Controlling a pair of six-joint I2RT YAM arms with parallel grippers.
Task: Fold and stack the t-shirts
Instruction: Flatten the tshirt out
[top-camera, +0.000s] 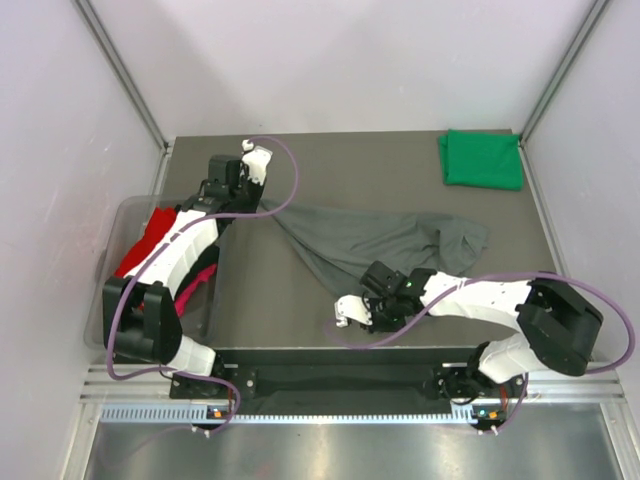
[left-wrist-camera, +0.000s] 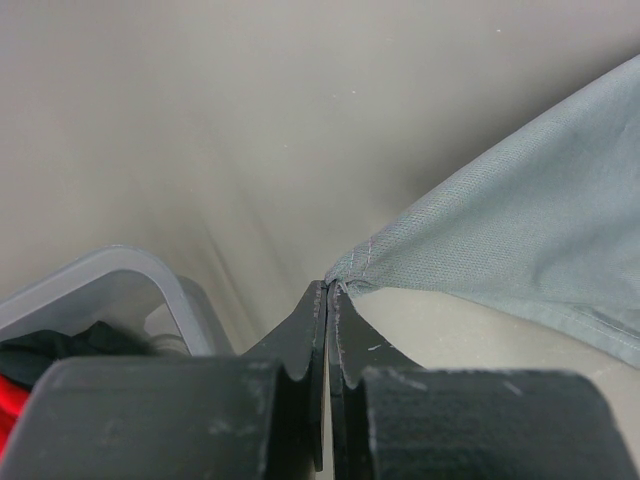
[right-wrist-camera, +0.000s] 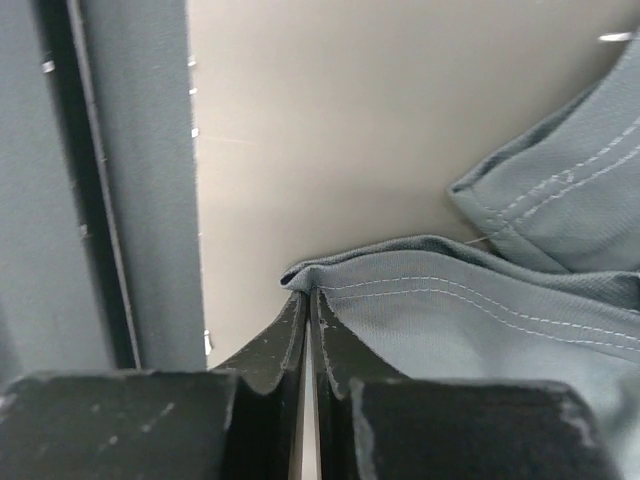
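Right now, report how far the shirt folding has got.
Done: green t-shirt folded at the far right corner. In hand: dark grey t-shirt, unfolded, left gripper and right gripper each shut on an edge. Left: fold it, stack it, then the red t-shirt in the tub.

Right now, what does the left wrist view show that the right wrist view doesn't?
Only left wrist: the clear plastic tub holding black fabric and red fabric. Only right wrist: a dark strip beside the tabletop, and a second hemmed fold of the dark grey t-shirt. Both: a claw shut on that shirt's edge, left claw and right claw.
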